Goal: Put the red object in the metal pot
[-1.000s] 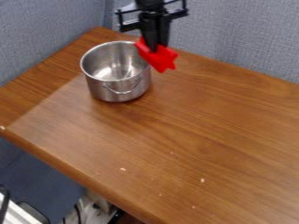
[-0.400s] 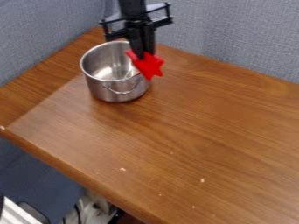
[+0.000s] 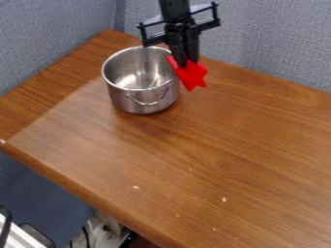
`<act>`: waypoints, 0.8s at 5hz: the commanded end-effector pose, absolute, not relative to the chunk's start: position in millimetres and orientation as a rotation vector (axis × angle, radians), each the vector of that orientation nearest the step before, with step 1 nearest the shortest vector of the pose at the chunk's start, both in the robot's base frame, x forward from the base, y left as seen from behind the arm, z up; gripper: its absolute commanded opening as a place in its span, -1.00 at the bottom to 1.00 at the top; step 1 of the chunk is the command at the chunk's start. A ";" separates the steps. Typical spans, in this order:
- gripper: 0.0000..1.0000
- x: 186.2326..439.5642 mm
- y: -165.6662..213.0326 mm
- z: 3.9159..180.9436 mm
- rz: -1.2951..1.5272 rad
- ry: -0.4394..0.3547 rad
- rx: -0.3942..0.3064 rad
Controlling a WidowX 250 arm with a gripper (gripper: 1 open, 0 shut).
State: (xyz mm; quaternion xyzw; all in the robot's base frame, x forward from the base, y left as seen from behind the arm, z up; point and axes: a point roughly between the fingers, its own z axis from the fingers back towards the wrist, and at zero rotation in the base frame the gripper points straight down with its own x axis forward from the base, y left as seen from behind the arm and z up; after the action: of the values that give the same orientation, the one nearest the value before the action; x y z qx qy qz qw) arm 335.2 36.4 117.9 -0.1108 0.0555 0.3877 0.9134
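The metal pot [image 3: 139, 79] is small, round and shiny, and stands on the far left part of the wooden table [image 3: 195, 155]; its inside looks empty. My black gripper [image 3: 185, 56] reaches down from above, just right of the pot's rim, and is shut on the red object [image 3: 191, 73]. That red star-shaped toy hangs tilted below the fingers, beside the pot's right rim and above the tabletop. Whether it touches the pot I cannot tell.
A grey-blue wall [image 3: 272, 39] rises behind the table. The table's near edge [image 3: 77, 189] runs diagonally across the lower left, with floor clutter below it.
The pot sits a little further right and lower in the picture than before. The gripper with the red object has swung left and then back right, ending beside the pot's right rim.
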 end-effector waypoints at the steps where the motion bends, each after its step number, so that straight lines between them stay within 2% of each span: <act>1: -1.00 348.4 39.5 125.2 0.810 0.083 -0.253; 4: -1.00 370.2 101.9 114.8 0.970 0.067 -0.224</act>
State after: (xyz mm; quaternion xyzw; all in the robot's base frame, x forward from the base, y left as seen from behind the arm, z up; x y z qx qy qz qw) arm 370.2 91.7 105.6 -0.1106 0.0487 0.4560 0.8817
